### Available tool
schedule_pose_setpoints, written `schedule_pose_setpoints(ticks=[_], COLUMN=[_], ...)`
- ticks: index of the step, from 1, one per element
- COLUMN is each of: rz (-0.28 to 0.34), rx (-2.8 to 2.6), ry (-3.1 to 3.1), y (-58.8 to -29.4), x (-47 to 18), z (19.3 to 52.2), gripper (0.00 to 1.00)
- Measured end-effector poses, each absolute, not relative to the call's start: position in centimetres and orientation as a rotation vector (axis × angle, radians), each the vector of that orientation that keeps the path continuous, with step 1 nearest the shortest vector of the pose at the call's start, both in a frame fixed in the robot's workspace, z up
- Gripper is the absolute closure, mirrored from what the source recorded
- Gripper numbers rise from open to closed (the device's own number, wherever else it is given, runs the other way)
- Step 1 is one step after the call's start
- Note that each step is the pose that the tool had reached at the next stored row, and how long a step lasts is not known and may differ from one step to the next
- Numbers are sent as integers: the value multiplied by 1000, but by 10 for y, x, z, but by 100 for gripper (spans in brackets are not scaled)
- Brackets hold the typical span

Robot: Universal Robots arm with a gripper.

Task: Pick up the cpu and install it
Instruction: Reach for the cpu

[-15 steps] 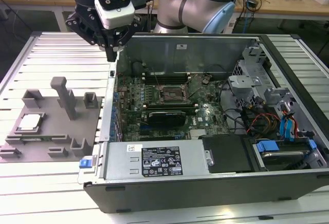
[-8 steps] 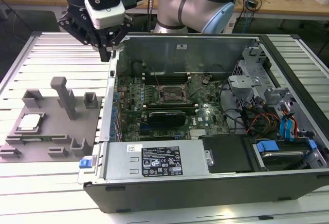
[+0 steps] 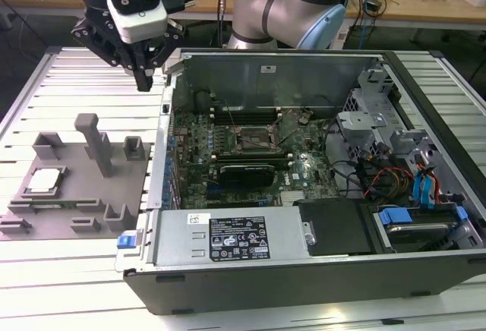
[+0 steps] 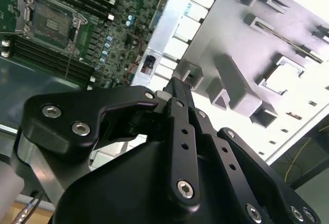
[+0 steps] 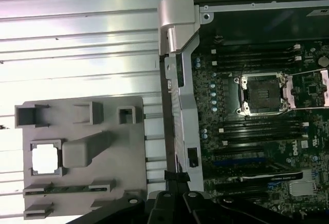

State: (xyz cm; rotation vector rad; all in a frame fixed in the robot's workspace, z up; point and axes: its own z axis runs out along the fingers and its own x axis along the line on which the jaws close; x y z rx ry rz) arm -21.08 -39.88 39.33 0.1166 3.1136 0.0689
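Note:
The cpu (image 3: 43, 181) is a silvery square chip lying in a square pocket of the grey fixture plate (image 3: 76, 209), on the exterior view's left. It also lies in that pocket in both wrist views (image 5: 44, 160) (image 4: 280, 80). My gripper (image 3: 144, 80) hangs in the air above the slatted table, beyond the fixture and beside the computer case's wall. Its black fingers (image 4: 177, 93) are pressed together with nothing between them. The open socket (image 3: 250, 140) sits on the green motherboard inside the case, seen too in both wrist views (image 5: 259, 94) (image 4: 50, 24).
The open computer case (image 3: 304, 270) takes up the exterior view's right, with its metal wall (image 5: 177, 70) standing between fixture and motherboard. A tall grey post (image 3: 95, 137) and small blocks rise from the fixture. Drive cages and cables (image 3: 402, 179) fill the case's far side.

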Motion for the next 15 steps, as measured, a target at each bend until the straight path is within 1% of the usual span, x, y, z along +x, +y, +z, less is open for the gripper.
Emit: schedule_pose_setpoints(ticks=[15], rz=[69], rx=[116], ry=[3113], y=[-399], x=[-249], z=[393], gripper=[89])
